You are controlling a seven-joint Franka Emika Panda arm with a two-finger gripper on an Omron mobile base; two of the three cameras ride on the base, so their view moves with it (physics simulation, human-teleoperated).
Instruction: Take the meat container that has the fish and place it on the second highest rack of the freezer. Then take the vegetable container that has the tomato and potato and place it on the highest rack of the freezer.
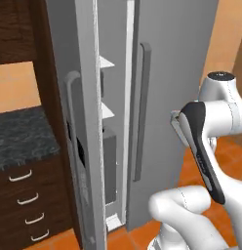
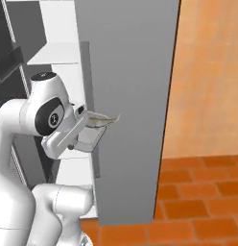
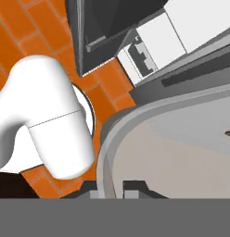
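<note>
My gripper [image 2: 84, 118] is shut on the rim of the grey meat container [image 2: 90, 137], which hangs tilted in front of the freezer's closed right door [image 2: 125, 96]. The tan fish [image 2: 104, 120] pokes out over the container's edge. In the hand view the container's curved grey rim [image 3: 130, 118] runs between my gripper [image 3: 111, 192] tips. The freezer's left door [image 1: 81, 122] stands open, with white racks [image 1: 107, 62] inside, one above another [image 1: 108, 113]. The vegetable container is out of view.
A dark wood cabinet with drawers [image 1: 25, 200] and a dark stone counter [image 1: 20, 136] stands left of the open door. Orange floor tiles [image 2: 197, 192] stretch to the right of the freezer. A dark bin [image 1: 109, 166] sits low inside the freezer.
</note>
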